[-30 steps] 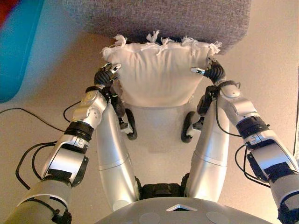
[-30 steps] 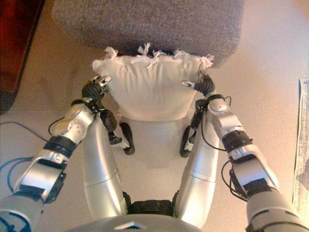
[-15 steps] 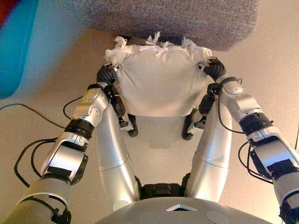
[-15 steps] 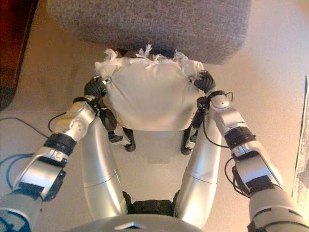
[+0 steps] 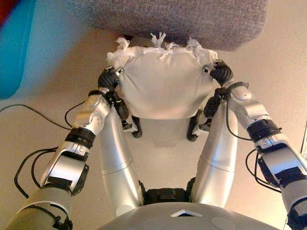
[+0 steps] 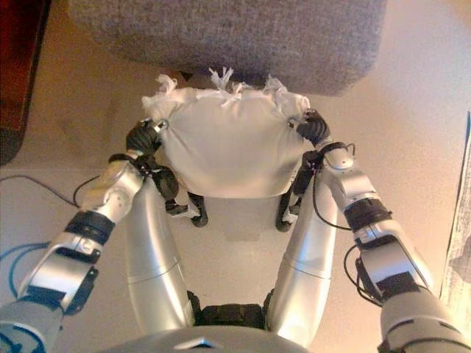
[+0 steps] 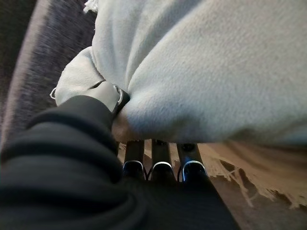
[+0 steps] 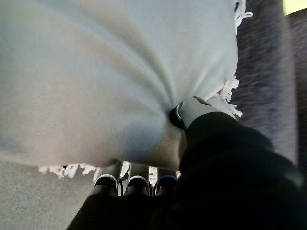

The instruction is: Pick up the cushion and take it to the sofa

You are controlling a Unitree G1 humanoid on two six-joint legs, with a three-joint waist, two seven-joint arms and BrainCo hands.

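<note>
**Desk:** What do you count out there?

**Me:** One cushion point(image 5: 163, 84), one sofa point(image 5: 177, 19), and my two hands on the job. I also see one teal object point(image 5: 17, 48) on the floor point(image 5: 283, 62), well off to the left of the sofa; I can't tell what it is.

**Desk:** Describe the cushion.

**Me:** Cream, soft woven cloth, plump and roughly square, with white tufted fringe along the edge nearest the sofa. It bulges between my hands and dents where the thumbs press in. It is still down at the floor, its fringed edge just at the sofa's front edge.

**Desk:** And the sofa?

**Me:** Grey, coarse nubbly fabric, a broad block with rounded corners. The floor beside it is smooth and beige.

**Desk:** Hand states?

**Me:** My left hand point(image 5: 109, 79) clamps the cushion's left side: in the wrist view the thumb digs into the upper face and the fingers point(image 7: 158, 160) run underneath, so the cloth is pinched between them. My right hand point(image 5: 220, 73) does the same on the right side, thumb sunk into the fabric, fingers point(image 8: 136, 175) below it.
</note>
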